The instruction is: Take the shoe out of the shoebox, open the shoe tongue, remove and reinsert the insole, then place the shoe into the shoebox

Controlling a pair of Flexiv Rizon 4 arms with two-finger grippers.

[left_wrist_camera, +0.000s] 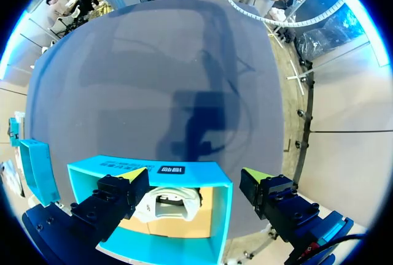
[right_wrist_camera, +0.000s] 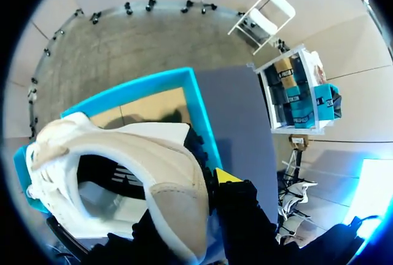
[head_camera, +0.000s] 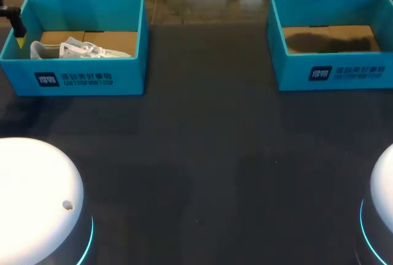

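Left gripper (left_wrist_camera: 195, 179) hangs released at the worktop's (head_camera: 209, 154) far left corner. One finger is over the left shoebox (head_camera: 92, 78), just beside the resting shoe (head_camera: 80, 49) lying inside; the other is past the box wall. At the far right edge the right shoebox (head_camera: 334, 72) holds nothing. Above it the right gripper (right_wrist_camera: 206, 185) appears clenched on the lifted shoe (right_wrist_camera: 166, 167) at its collar, though one finger is hidden behind the upper. Both shoes look light, with soft, yielding uppers and firmer soles. The padded heel collar is likely the surest hold. The tongue and insole should be floppy, so pinch them near an edge.
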